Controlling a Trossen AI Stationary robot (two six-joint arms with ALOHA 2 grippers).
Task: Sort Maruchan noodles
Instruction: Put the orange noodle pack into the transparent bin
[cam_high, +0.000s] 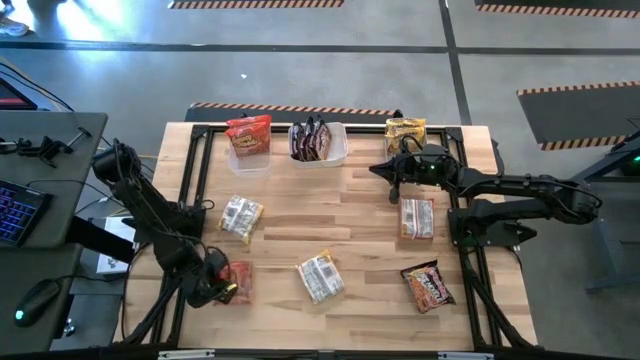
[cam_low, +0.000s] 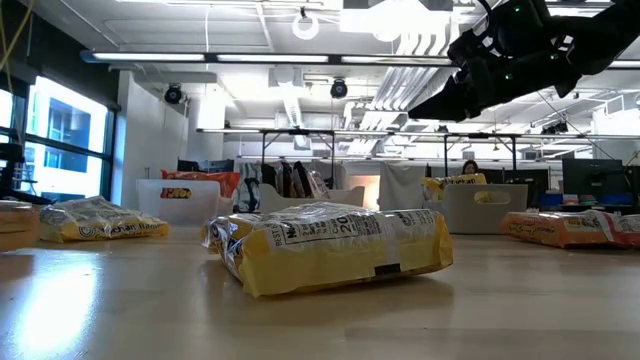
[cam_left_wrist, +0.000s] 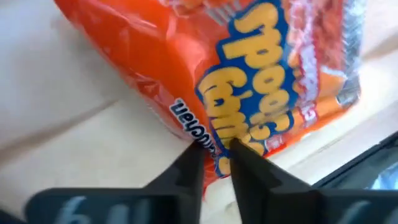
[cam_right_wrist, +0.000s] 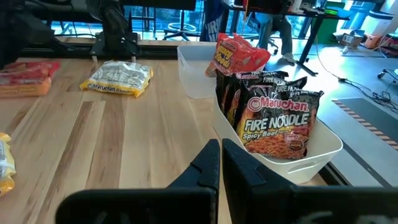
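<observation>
Left tool (cam_high: 222, 288) at lower left of the high view, fingers pinched onto the edge of an orange noodle packet (cam_high: 238, 281) lying on the tabletop (cam_high: 350, 220). Loose packets across the middle: yellow packet (cam_high: 320, 277), another (cam_high: 241, 217). Right tool (cam_high: 393, 192) fully closed, holding nothing, upper right near three tubs (cam_high: 320, 155) with sorted packets.

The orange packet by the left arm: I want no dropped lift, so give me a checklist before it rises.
1. Left end effector closed on the orange packet: ok, pinching its edge.
2. Grip depth: not ok, edge only.
3. Tub with red packets has room: ok.
4. Path past the yellow packet: ok.
5. Right end effector shut, holding nothing, up near the tubs: ok.
</observation>
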